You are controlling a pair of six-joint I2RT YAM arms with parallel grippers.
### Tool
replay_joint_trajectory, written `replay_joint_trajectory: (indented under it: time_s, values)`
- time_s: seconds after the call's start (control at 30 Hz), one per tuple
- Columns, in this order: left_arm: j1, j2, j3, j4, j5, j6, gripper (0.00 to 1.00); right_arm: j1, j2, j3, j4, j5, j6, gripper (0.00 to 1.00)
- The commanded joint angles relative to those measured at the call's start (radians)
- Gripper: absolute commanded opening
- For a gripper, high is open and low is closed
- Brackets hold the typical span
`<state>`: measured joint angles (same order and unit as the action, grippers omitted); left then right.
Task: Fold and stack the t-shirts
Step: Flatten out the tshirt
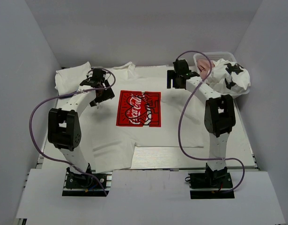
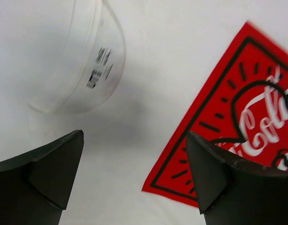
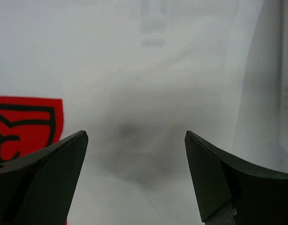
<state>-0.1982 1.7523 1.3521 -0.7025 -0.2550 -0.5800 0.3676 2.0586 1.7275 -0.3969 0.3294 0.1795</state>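
A white t-shirt (image 1: 181, 122) with a red rectangular chest print (image 1: 138, 108) lies spread flat, front up, in the middle of the table. My left gripper (image 1: 99, 95) is open and empty, low over the shirt's left shoulder area. In the left wrist view its jaws (image 2: 134, 173) stand wide apart over white cloth, with the collar and its label (image 2: 99, 65) ahead and the print (image 2: 242, 117) to the right. My right gripper (image 1: 173, 80) is open and empty over the shirt's left side near the hem; the right wrist view (image 3: 136, 173) shows white cloth between its jaws.
A white basket (image 1: 223, 54) at the back right holds a dusty-pink tee (image 1: 204, 68) and a white tee with black patches (image 1: 233, 77). More white cloth (image 1: 71, 77) lies at the back left. White walls close in the table on three sides.
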Motion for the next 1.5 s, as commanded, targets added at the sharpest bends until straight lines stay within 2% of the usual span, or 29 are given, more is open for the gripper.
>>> replay_joint_trajectory:
  time_s: [0.0,0.13,0.23,0.4,0.5,0.67,0.77,0.87,0.93,1.03,1.07,1.13,1.17,1.2,1.23,1.27,1.33,1.37,1.47]
  values:
    - [0.000,0.068,0.106,-0.049,-0.001,0.025,1.00,-0.030,0.043,-0.066,-0.091,-0.121,0.135,0.90]
    - [0.000,0.165,0.178,-0.039,0.014,0.069,1.00,-0.065,0.130,-0.011,-0.126,-0.199,0.152,0.90]
    - [0.013,0.263,0.256,-0.069,0.031,0.080,1.00,-0.082,0.191,0.013,-0.117,-0.197,0.163,0.90]
    - [0.013,0.452,0.430,-0.150,-0.012,0.069,1.00,-0.139,0.308,0.170,-0.158,-0.276,0.172,0.90]
    - [0.022,0.518,0.510,-0.173,-0.003,0.060,1.00,-0.159,0.376,0.262,-0.171,-0.352,0.189,0.90]
    - [0.022,0.613,0.607,-0.216,0.002,0.051,1.00,-0.167,0.478,0.430,-0.184,-0.380,0.138,0.90]
    - [0.022,0.613,0.617,-0.204,0.011,0.071,1.00,-0.160,0.445,0.442,-0.163,-0.394,0.068,0.90]
    - [0.022,0.572,0.662,-0.213,0.002,0.095,1.00,-0.144,0.373,0.419,-0.149,-0.334,0.011,0.90]
    - [0.022,0.563,0.773,-0.268,-0.036,0.095,1.00,-0.136,0.332,0.440,-0.163,-0.230,-0.014,0.90]
    - [0.013,0.512,0.860,-0.362,-0.069,0.095,1.00,-0.118,0.221,0.431,-0.186,-0.239,-0.028,0.90]
    - [0.000,0.475,0.840,-0.371,-0.079,0.086,1.00,-0.110,0.201,0.413,-0.186,-0.248,-0.025,0.90]
    - [0.000,0.315,0.689,-0.361,-0.089,0.047,1.00,-0.076,0.100,0.293,-0.163,-0.260,-0.025,0.90]
    - [-0.009,0.180,0.530,-0.324,-0.051,0.011,1.00,-0.067,0.022,0.196,-0.139,-0.254,-0.002,0.90]
    - [-0.009,0.179,0.434,-0.324,-0.040,0.011,1.00,-0.049,-0.015,0.138,-0.138,-0.234,0.012,0.90]
    - [-0.009,0.038,0.341,-0.281,-0.040,-0.042,1.00,-0.029,-0.151,0.024,-0.081,-0.218,0.034,0.90]
    - [-0.009,-0.030,0.159,-0.264,-0.005,-0.070,1.00,-0.021,-0.199,-0.118,-0.060,-0.204,0.073,0.90]
    - [-0.021,-0.158,-0.014,-0.236,0.032,-0.153,1.00,-0.015,-0.340,-0.259,0.060,-0.194,0.133,0.90]
    - [-0.030,-0.272,-0.153,-0.236,0.055,-0.187,1.00,-0.012,-0.426,-0.443,0.082,-0.197,0.167,0.90]
    - [-0.058,-0.430,-0.363,-0.261,0.117,-0.260,1.00,-0.004,-0.614,-0.652,0.151,-0.197,0.221,0.90]
